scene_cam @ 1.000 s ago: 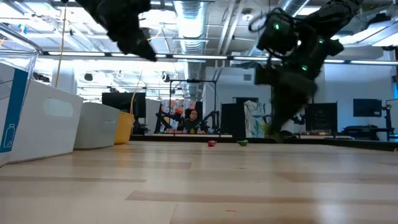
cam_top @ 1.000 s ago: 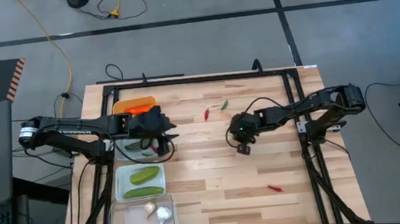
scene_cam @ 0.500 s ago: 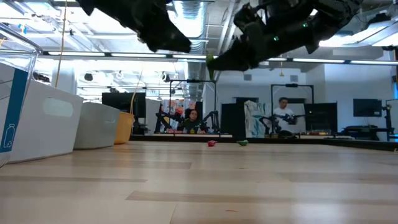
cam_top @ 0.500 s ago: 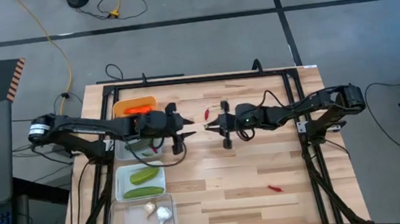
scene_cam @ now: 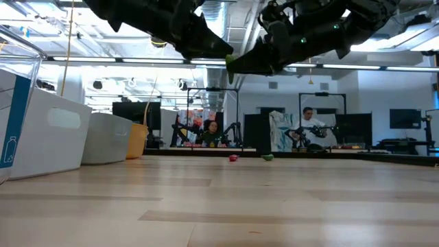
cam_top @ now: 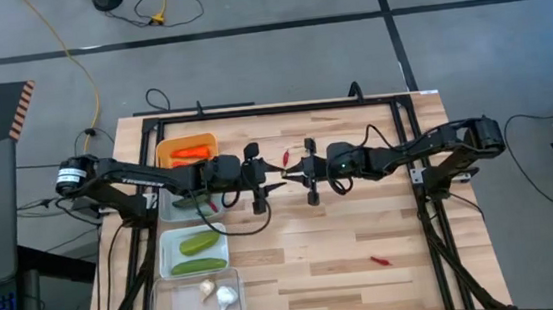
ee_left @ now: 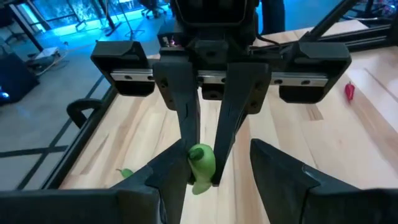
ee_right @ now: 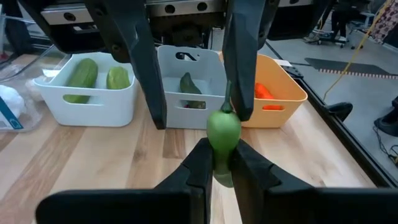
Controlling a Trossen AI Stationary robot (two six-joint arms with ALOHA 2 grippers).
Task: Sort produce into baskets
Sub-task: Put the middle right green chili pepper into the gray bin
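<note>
The right gripper (cam_top: 291, 173) pinches a green chili (ee_right: 223, 129) in mid-air at 12 o'clock, probably handing it to the left gripper (cam_top: 276, 173), whose fingers are open around it.

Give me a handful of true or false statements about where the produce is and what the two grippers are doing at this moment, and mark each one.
1. The right gripper is shut on a green chili pepper. True.
2. The left gripper is clamped on that pepper too. False: its fingers stand open on either side of it.
3. The white basket holds two green cucumbers. True.
4. The carrots lie in the clear basket. False: they are in the yellow-orange basket; the clear one holds garlic bulbs.
5. A red chili pepper lies loose on the table. True.
</note>
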